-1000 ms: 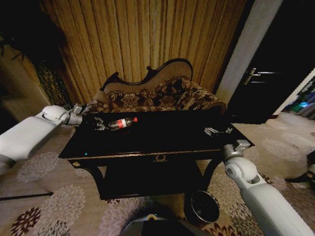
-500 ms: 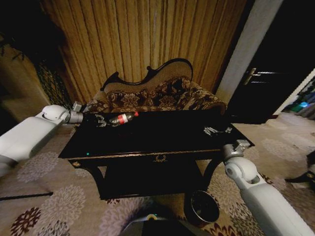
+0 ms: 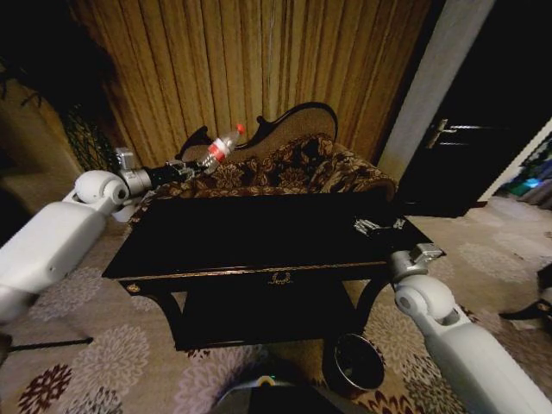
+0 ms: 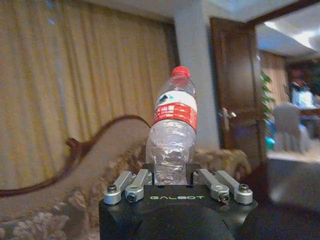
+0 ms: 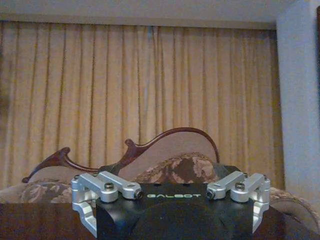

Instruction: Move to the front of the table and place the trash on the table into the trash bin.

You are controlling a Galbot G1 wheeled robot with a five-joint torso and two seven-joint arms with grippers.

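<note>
The trash I see is a clear plastic bottle (image 3: 222,145) with a red cap and label. My left gripper (image 3: 194,166) is shut on its lower part and holds it in the air above the table's far left corner, cap tilted up. In the left wrist view the bottle (image 4: 172,132) stands upright between the fingers of the left gripper (image 4: 172,176). The glossy black table (image 3: 259,246) lies below. The trash bin (image 3: 357,362) sits on the carpet by the table's front right leg. My right gripper (image 3: 379,228) rests open at the table's right end, its fingers (image 5: 87,210) spread with nothing between them.
A floral sofa (image 3: 285,168) with a curved back stands right behind the table, in front of gold curtains (image 3: 259,60). A dark door (image 3: 470,121) is at the right. Patterned carpet (image 3: 86,345) surrounds the table.
The left gripper has closed on the bottle and lifted it off the table, up and toward the sofa. The right arm has moved a little.
</note>
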